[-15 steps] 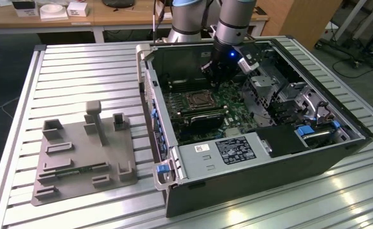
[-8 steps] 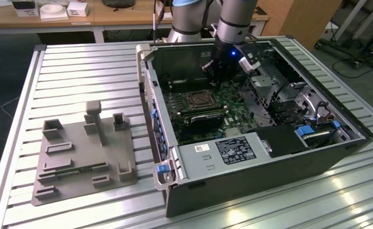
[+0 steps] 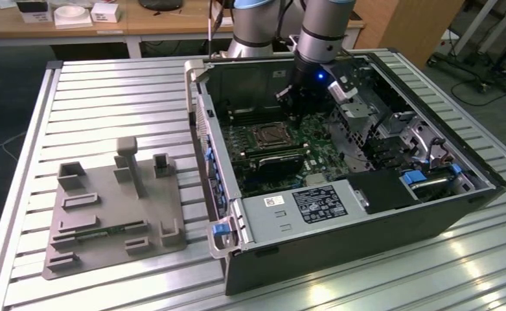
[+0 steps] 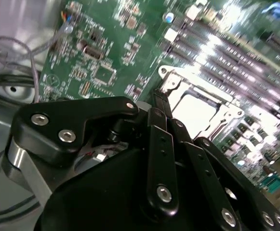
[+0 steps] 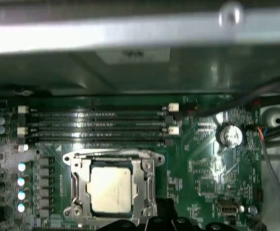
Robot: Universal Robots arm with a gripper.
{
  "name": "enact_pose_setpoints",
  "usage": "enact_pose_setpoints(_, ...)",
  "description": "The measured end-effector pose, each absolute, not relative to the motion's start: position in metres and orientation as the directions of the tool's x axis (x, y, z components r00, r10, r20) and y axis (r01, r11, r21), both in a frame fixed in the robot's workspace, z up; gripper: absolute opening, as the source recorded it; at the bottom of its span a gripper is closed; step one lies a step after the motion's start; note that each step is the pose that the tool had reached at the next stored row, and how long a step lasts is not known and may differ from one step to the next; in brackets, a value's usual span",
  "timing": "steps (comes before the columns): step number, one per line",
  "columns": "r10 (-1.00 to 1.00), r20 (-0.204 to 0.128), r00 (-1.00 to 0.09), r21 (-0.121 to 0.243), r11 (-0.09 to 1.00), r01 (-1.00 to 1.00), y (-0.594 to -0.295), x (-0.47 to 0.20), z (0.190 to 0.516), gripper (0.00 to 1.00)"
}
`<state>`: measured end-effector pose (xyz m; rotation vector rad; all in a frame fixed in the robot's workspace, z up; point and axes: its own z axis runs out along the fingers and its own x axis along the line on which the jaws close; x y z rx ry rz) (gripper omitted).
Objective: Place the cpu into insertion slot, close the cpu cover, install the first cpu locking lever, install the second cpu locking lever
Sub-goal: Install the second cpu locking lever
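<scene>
The cpu lies flat in the socket on the green motherboard, its silvery top showing. The cpu cover is down around it as a silver frame. In the second wrist view the cpu and cpu cover sit just beyond my black fingers. My gripper is shut, its tips pressed together at a corner of the frame; whether they touch it I cannot tell. In the exterior view my gripper hangs inside the open computer case, slightly behind the socket.
The black case lies open on a slatted metal table. A white-labelled power box fills its front. Memory slots run beside the socket. Loose cables lie near the case wall. A grey fixture sits at the exterior view's left.
</scene>
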<state>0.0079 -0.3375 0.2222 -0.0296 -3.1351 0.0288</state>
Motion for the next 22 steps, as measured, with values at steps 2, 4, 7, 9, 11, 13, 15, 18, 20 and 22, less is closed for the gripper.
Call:
enact_pose_setpoints(2, 0.019, 0.006, -1.0, -0.018, 1.0, 0.019, -0.342, 0.008, 0.222, 0.1)
enact_pose_setpoints(4, 0.019, 0.006, -1.0, -0.018, 1.0, 0.019, -0.347, 0.008, 0.222, 0.1)
enact_pose_setpoints(7, 0.019, 0.006, -1.0, -0.018, 1.0, 0.019, -0.355, 0.008, 0.222, 0.1)
enact_pose_setpoints(9, 0.019, 0.006, -1.0, -0.017, 1.0, 0.019, -0.358, 0.007, 0.222, 0.1)
enact_pose_setpoints(11, 0.019, 0.006, -1.0, -0.017, 1.0, 0.019, -0.36, 0.007, 0.222, 0.1)
enact_pose_setpoints(13, 0.019, 0.006, -1.0, -0.016, 1.0, 0.019, -0.36, 0.004, 0.222, 0.1)
enact_pose_setpoints(15, 0.019, 0.006, -1.0, -0.015, 1.0, 0.019, -0.36, 0.001, 0.222, 0.1)
enact_pose_setpoints(18, 0.019, 0.006, -1.0, -0.013, 1.0, 0.019, -0.36, -0.005, 0.222, 0.1)
enact_pose_setpoints(20, 0.019, 0.006, -1.0, -0.013, 1.0, 0.019, -0.36, -0.008, 0.222, 0.1)
enact_pose_setpoints(22, 0.019, 0.006, -1.0, -0.013, 1.0, 0.019, -0.36, -0.011, 0.222, 0.1)
